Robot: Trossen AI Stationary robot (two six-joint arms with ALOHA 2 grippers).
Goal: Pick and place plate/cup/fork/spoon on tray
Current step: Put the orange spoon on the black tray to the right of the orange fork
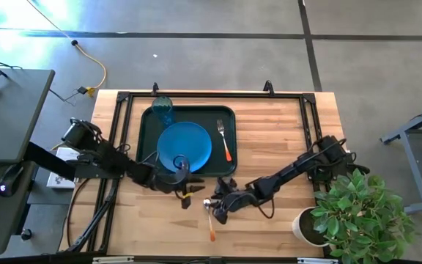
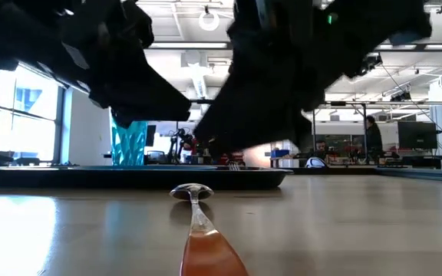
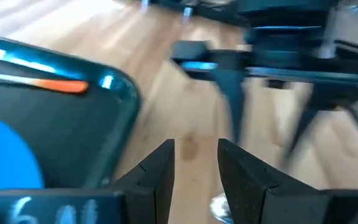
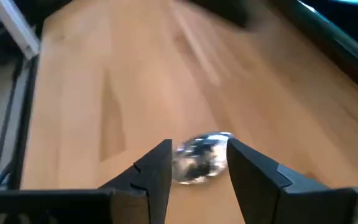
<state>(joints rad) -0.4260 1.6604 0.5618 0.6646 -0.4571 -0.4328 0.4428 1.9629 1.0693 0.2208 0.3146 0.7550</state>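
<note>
The tray (image 1: 146, 121) lies at the table's far middle. It holds the blue plate (image 1: 184, 145), the teal cup (image 1: 163, 110) at its far left corner and the fork (image 1: 226, 139) along its right side. The spoon (image 1: 209, 216) lies on the bare wood near the tray, with its bowl (image 2: 192, 192) toward the tray and its orange handle (image 2: 209, 253) toward the near edge. My right gripper (image 4: 199, 163) is open and low over the table, with its fingers still above the spoon's bowl (image 4: 201, 158). My left gripper (image 3: 196, 163) is open and empty, just left of the spoon at the tray's near edge. My right gripper's fingers (image 4: 157, 168) are still a little above the spoon's bowl (image 4: 204, 155), slanting down from the table's right. The bowl lies on the wood. The fingers do not touch it.
A white pot with a green plant (image 1: 310, 224) stands at the table's near right corner, beside my right arm. The two grippers are close together near the tray's near rim (image 1: 196, 174). There is bare wood to the right of the tray.
</note>
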